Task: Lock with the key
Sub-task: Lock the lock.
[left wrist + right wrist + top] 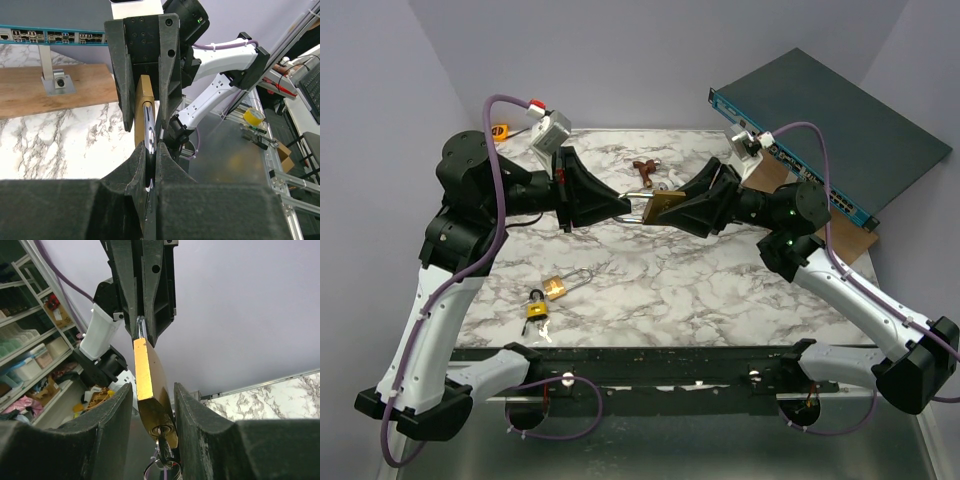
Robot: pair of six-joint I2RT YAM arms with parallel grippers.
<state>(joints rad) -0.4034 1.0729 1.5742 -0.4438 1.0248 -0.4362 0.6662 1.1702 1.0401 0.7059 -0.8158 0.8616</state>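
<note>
A large brass padlock [665, 201] hangs in the air between both grippers, above the marble table [720, 290]. My left gripper [628, 210] is shut on its silvery shackle [149, 130]. My right gripper [672, 210] straddles the brass body [147, 385]; in the right wrist view [152, 390] a gap shows between the body and the left finger [115, 410]. A key [163, 447] on a ring sits in the keyhole at the bottom of the body. Tiny silvery keys [545, 332] lie by a small yellow-and-black padlock [536, 309] at the front left.
A small brass padlock [557, 288] lies next to the yellow-and-black one. A reddish-brown tap-like fitting lies at the back middle. A dark network switch [820, 130] rests on a wooden block [772, 176] at the back right. An orange tape measure [500, 130] sits back left.
</note>
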